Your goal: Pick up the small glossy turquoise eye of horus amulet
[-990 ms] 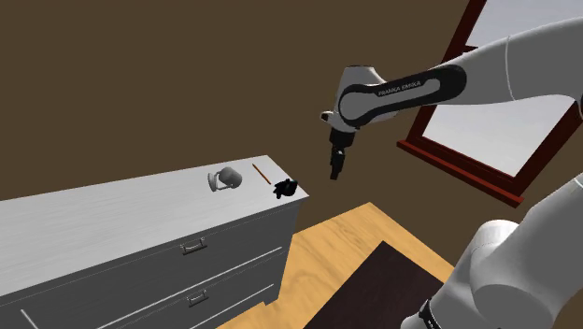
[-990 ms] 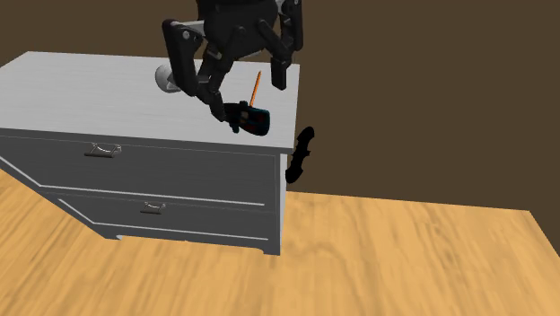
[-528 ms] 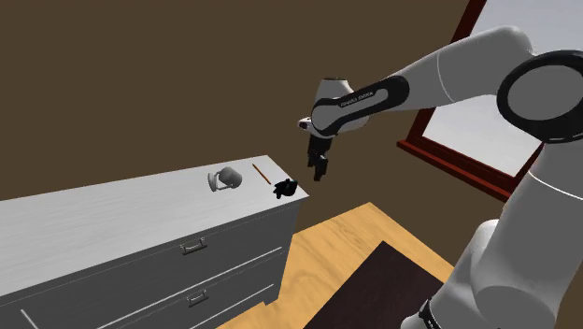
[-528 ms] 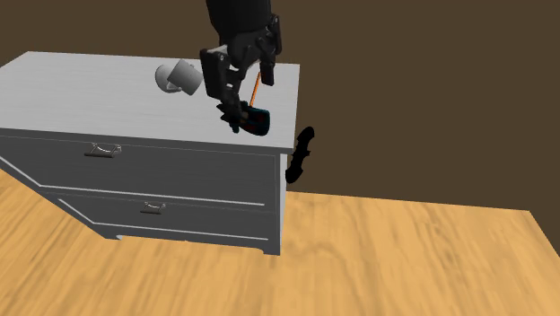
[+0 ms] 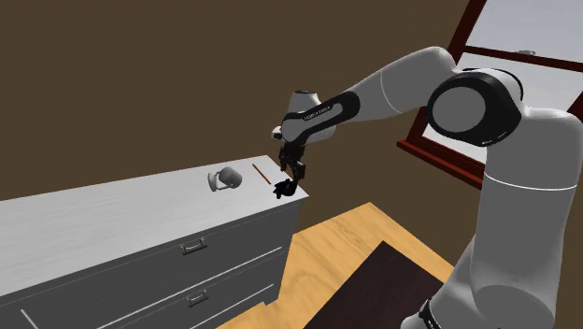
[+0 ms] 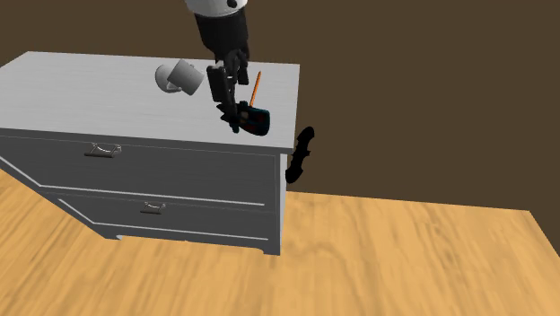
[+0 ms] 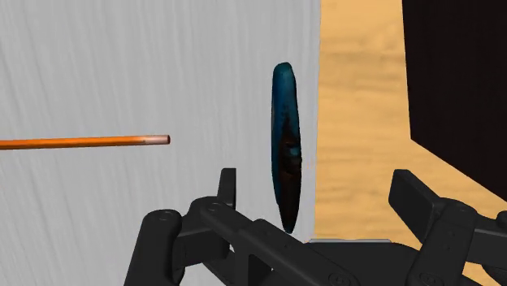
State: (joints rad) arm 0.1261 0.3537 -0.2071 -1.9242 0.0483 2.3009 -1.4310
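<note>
The amulet (image 7: 286,146) is a thin, glossy turquoise-blue piece standing on edge near the corner of the grey dresser top (image 7: 162,73). It looks dark in the shoulder view (image 5: 285,188) and dark with a turquoise rim in the second exterior view (image 6: 254,118). My black gripper (image 5: 297,170) hangs just above it, pointing down (image 6: 228,97). In the wrist view the gripper (image 7: 318,191) is open. The amulet lies ahead of the gap, closer to one finger (image 7: 227,183), and touches neither.
An orange pencil (image 7: 81,143) lies on the dresser (image 5: 112,215) close beside the amulet, and a pale mug (image 5: 224,178) lies on its side further in. Past the dresser edge are a wooden floor (image 5: 346,234), a dark rug (image 5: 374,290) and a red-framed window (image 5: 448,159).
The arm swung from over the floor towards the dresser corner. The gripper came down and now sits right above the amulet. Nothing on the dresser moved.
</note>
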